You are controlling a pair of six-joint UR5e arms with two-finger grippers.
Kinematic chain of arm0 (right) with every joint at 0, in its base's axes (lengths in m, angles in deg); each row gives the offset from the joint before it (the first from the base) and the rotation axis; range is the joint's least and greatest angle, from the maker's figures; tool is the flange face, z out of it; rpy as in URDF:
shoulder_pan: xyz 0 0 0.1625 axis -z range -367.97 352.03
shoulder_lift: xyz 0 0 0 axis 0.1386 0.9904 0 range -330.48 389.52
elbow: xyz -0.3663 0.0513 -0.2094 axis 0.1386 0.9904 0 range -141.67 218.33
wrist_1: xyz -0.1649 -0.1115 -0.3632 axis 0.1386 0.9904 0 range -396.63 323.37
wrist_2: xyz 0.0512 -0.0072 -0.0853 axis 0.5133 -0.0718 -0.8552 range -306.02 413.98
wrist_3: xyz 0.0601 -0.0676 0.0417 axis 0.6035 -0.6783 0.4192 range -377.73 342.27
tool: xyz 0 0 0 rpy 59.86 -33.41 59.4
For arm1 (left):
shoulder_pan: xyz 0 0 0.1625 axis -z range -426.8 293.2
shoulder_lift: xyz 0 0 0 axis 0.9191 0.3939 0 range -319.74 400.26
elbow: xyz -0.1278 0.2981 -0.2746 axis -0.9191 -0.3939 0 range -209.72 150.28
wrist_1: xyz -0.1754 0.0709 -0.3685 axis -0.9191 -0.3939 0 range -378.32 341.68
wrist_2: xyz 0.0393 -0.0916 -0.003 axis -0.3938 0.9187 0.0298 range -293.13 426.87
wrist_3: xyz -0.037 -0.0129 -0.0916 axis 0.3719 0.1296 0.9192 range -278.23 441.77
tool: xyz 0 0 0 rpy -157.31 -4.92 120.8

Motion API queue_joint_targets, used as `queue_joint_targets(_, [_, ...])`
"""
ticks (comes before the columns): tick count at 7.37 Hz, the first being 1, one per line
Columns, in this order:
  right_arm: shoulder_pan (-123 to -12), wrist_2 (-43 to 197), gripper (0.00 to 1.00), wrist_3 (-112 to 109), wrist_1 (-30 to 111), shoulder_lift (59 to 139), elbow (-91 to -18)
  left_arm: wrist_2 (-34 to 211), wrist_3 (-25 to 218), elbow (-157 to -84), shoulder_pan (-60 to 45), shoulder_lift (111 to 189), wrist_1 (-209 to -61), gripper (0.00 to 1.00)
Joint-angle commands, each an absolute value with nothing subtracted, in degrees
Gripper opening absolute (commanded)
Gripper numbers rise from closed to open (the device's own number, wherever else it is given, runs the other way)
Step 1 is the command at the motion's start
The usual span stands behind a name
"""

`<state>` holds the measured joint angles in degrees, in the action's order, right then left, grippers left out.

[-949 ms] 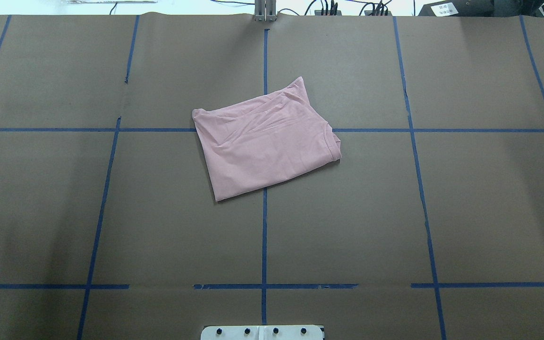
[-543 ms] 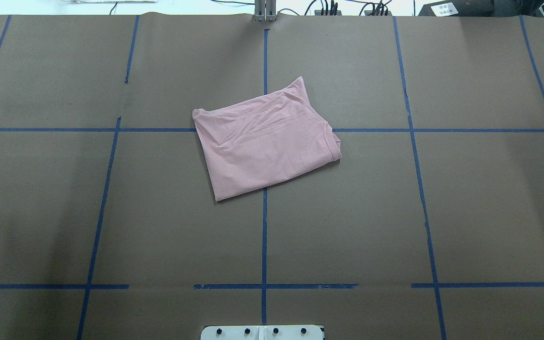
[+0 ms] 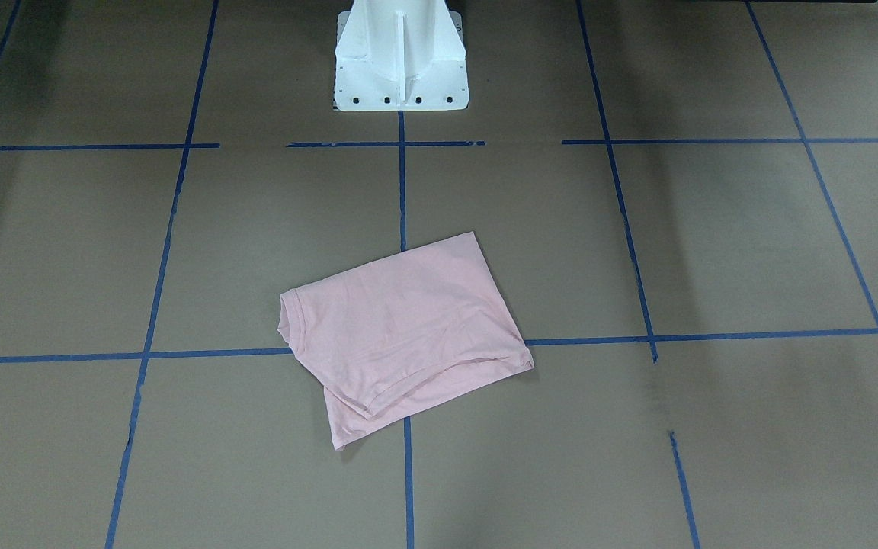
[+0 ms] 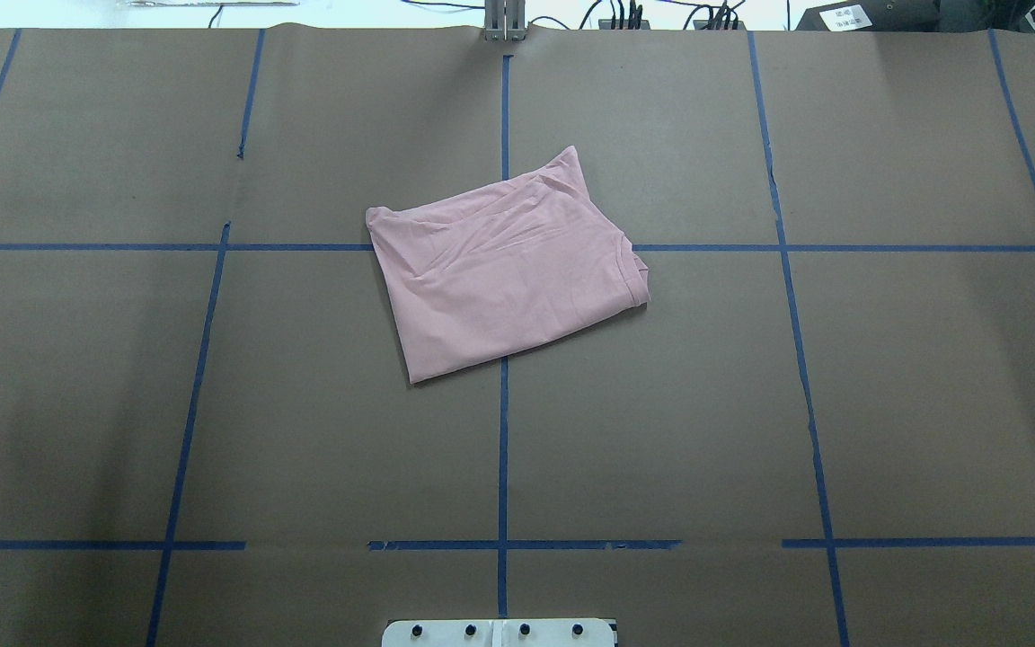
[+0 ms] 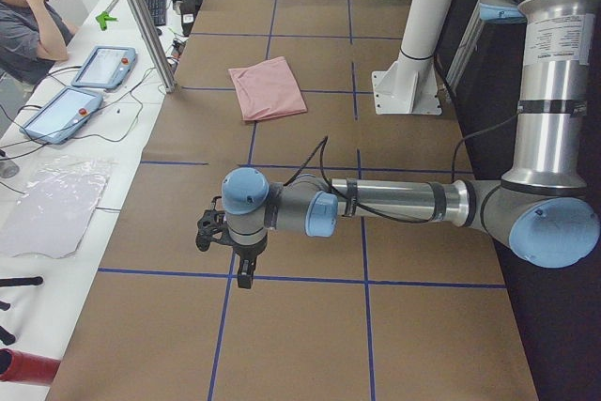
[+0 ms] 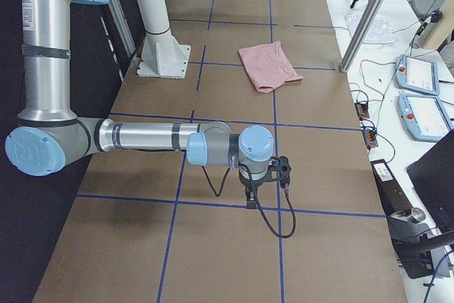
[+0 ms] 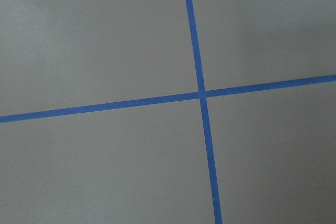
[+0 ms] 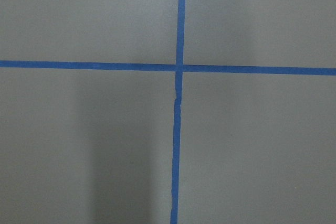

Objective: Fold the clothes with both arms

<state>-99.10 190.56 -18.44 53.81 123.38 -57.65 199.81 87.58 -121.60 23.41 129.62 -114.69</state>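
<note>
Across the taped counter (image 4: 302, 404), the left arm (image 5: 394, 202) and right arm (image 6: 142, 136) hang over opposite ends, likely clear because folding looks finished. The shirt (image 4: 504, 274) lies folded at mid-counter; whether the left claw (image 5: 243, 277) or right claw (image 6: 250, 202) is open, I cannot tell.

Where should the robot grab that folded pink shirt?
Probably the two robot-side corners of the T-shirt, pinched from straight above: it lies flat, and that edge looks like a clean fold, while the far edge shows loose stepped layers.
</note>
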Motion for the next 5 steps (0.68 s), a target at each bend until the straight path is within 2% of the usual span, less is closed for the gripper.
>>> queue_joint_targets(1, [-99.1,190.6,1.0,-18.3,53.8,123.3,-57.7,200.1,91.7,-121.4,23.4,129.6,-114.7,1.0])
queue_joint_targets(5, [-99.1,190.7,1.0,-18.3,53.8,123.3,-57.8,200.2,91.7,-121.8,23.4,129.7,-114.8,1.0])
